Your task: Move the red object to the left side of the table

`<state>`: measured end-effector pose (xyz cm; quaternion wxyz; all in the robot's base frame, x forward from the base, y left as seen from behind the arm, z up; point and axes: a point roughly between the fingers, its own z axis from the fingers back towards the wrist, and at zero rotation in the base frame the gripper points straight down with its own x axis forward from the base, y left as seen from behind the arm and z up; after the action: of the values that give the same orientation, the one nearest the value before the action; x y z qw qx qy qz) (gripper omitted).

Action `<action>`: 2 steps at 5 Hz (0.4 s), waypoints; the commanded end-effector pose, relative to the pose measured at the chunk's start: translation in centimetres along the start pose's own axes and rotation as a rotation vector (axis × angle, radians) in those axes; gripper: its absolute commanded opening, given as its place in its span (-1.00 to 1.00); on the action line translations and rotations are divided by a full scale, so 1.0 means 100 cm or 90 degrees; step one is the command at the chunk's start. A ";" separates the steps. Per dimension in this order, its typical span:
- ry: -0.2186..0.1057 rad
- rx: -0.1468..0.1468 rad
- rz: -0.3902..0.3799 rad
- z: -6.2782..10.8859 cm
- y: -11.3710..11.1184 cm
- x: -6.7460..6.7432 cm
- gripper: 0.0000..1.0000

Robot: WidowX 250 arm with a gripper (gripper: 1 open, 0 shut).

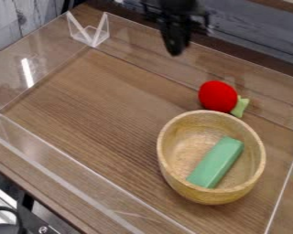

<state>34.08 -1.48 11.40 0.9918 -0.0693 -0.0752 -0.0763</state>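
The red object, a small round bright red ball with a light green piece at its right, rests on the table at the right, just behind the wooden bowl. My gripper hangs above the table's far edge, up and to the left of the red object and well apart from it. Its dark fingers point down and are pressed together, shut, with nothing between them.
A wooden bowl with a green rectangular block in it stands at the front right. Low clear acrylic walls edge the table. A small clear stand sits at the back left corner.
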 end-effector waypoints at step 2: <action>-0.010 -0.004 -0.062 -0.017 -0.054 0.018 -1.00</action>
<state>34.37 -7.06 8.71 0.9890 -0.0692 -0.0515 -0.1200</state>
